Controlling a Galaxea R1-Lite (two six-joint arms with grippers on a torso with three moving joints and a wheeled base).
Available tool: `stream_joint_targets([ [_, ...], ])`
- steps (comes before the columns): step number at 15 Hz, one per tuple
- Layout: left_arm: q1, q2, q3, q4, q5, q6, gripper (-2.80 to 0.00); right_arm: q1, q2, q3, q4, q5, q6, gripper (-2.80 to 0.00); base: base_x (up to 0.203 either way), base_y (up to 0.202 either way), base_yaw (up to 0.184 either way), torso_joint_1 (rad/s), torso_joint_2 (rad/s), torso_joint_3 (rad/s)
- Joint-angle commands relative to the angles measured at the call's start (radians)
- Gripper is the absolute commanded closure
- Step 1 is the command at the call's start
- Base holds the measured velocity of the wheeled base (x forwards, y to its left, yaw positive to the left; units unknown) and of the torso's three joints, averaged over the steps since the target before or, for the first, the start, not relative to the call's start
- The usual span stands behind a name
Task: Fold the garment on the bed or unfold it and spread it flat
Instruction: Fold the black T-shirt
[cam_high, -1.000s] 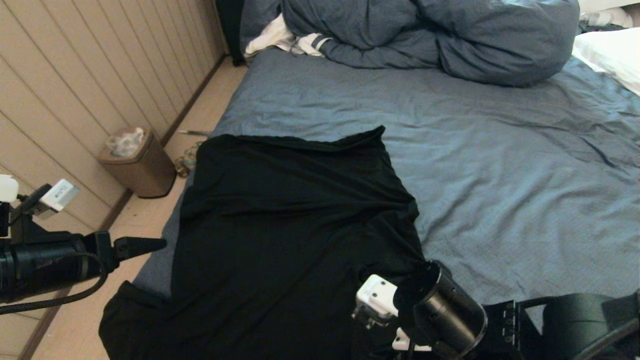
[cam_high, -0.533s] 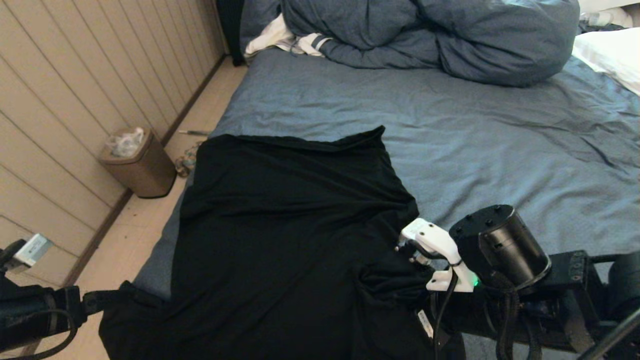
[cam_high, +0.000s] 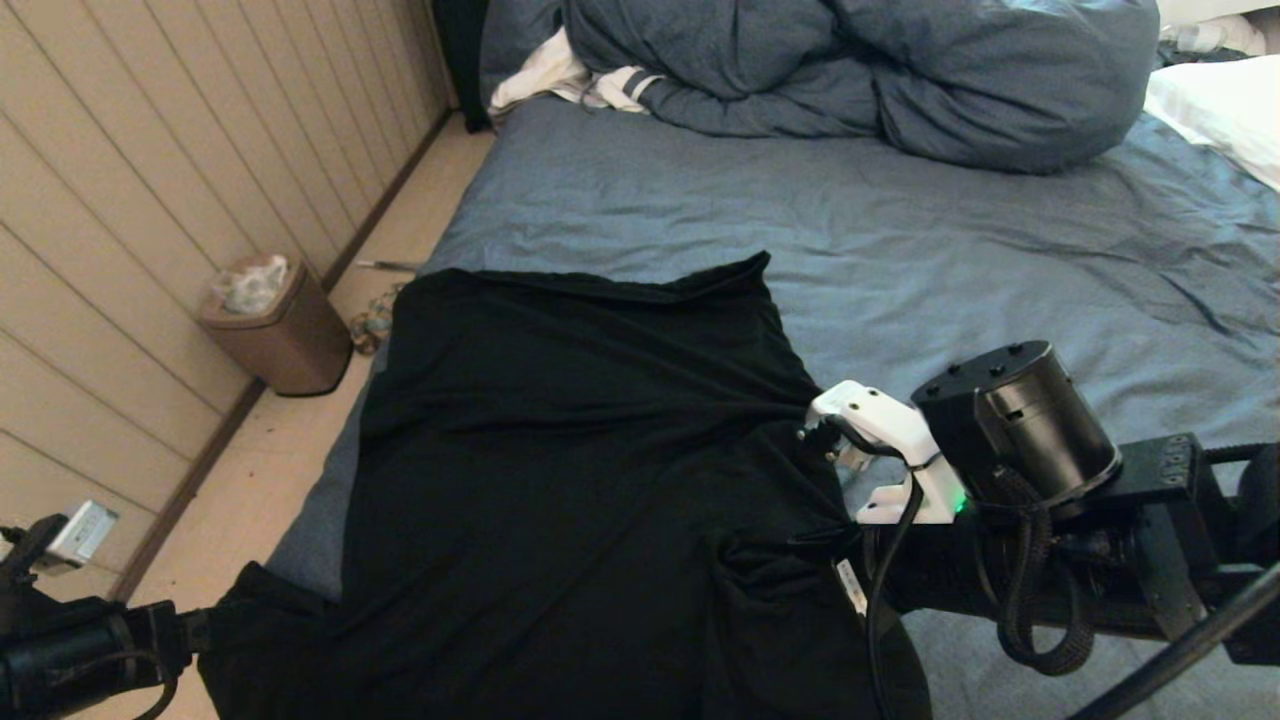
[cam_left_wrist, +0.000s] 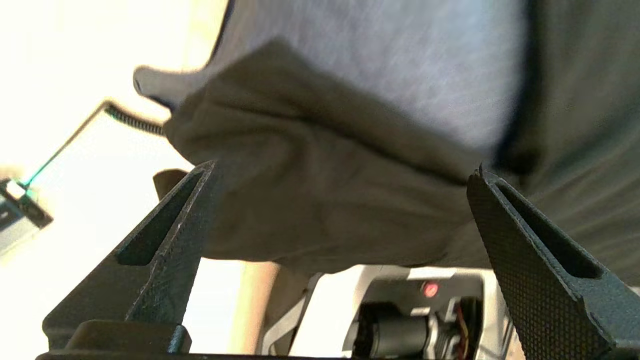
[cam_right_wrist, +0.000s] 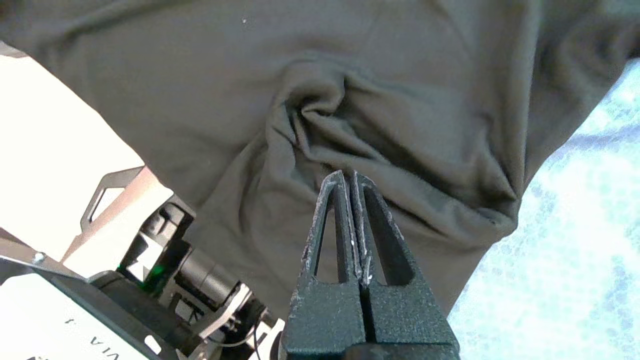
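The garment (cam_high: 580, 470), black and plain side up, lies on the near left part of the bed (cam_high: 1000, 280), its near left corner hanging over the edge. My right gripper (cam_right_wrist: 347, 174) is shut, its tips pinching a puckered fold of the garment (cam_right_wrist: 380, 90) close to its right edge. In the head view that gripper (cam_high: 800, 540) sits low against the dark cloth, below its white wrist camera. My left gripper (cam_left_wrist: 345, 167) is wide open, with the garment's hanging corner (cam_left_wrist: 320, 200) just ahead of the jaws. In the head view the left gripper (cam_high: 200, 628) is at the bottom left, beside the bed.
A bunched blue-grey duvet (cam_high: 860, 70) and a white striped cloth (cam_high: 570, 80) lie at the far end, with a white pillow (cam_high: 1220, 110) at far right. A brown bin (cam_high: 275, 330) stands on the floor by the panelled wall, left of the bed.
My left arm has dropped down to the garment's hanging corner. My right arm has moved up and to the right along the garment's right side, and a pucker has formed there.
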Motion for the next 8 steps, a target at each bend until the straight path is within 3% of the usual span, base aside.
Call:
stream_joint_targets([
  [1, 0.0, 0.075, 0.018, -0.045, -0.003, 0.008, -2.8, 0.0, 0.006, -0.004, 0.0, -0.001, 0.0, 0.0, 0.0, 0.0, 0.0, 0.0, 0.0, 0.0],
  [8, 0.001, 0.152, 0.041, -0.142, -0.004, 0.049, -2.8, 0.0, 0.012, -0.014, 0.0, -0.001, 0.0, 0.0, 0.0, 0.0, 0.0, 0.0, 0.0, 0.0],
])
